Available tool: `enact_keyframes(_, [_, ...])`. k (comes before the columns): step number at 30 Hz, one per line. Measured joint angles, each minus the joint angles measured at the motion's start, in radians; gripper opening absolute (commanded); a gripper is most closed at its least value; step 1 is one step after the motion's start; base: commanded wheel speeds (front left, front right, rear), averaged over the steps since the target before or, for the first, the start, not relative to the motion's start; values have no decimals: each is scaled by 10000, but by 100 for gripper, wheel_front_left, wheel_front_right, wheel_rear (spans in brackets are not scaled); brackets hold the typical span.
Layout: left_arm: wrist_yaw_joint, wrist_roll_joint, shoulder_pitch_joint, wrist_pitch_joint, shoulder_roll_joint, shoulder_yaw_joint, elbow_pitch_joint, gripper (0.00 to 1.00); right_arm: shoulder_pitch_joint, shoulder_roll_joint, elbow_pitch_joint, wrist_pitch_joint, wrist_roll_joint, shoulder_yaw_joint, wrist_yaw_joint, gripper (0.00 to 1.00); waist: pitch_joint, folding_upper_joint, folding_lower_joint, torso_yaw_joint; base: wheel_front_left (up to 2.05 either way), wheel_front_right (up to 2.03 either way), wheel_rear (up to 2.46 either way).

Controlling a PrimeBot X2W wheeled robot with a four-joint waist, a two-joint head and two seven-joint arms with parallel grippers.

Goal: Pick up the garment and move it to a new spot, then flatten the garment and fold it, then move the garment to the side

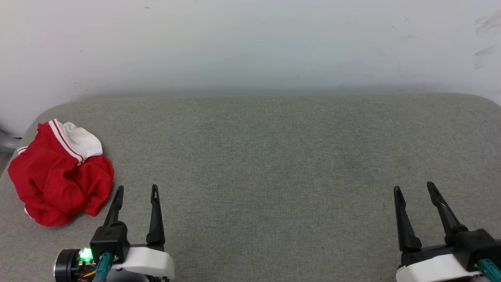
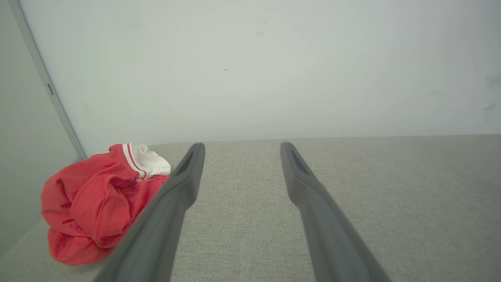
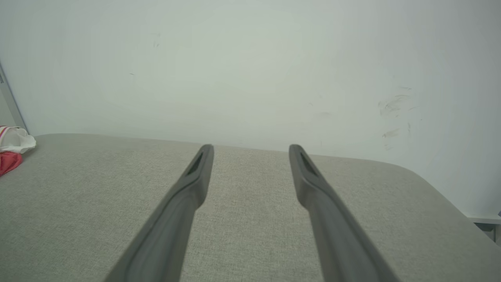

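Two long dark fingers of the left gripper [image 1: 137, 188] rise from the lower left of the head view. They stand well apart, with bare cloth between them and nothing held. A small green light [image 1: 85, 254] glows on the housing behind them. At the lower right of that view the right gripper [image 1: 414, 187] points the same way, its fingers likewise spread and empty.

Both hover well above a grey fabric-covered surface [image 1: 274, 156] with rounded far corners, which meets a pale wall [image 1: 250, 39] marked by a few faint scuffs.

The garment [image 1: 58, 180] lies crumpled in a heap at the left edge of the head view, on the grey surface near its far left corner. It is mostly red, and a white sleeve with red-and-white striped trim shows on top at its far side. Its lower right edge appears just beside the tip of the left gripper's outer finger; the two do not touch. In the right wrist view a small part of the heap shows at the far left edge, well apart from that gripper.
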Motion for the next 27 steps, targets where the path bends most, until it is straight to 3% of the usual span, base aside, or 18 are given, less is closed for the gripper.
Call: enact_keyframes(27, [-878, 316, 82, -117, -506, 840, 334, 100, 88, -4, 247, -113, 991, 2, 0, 100, -74, 0, 0, -11, 0, 0, 0])
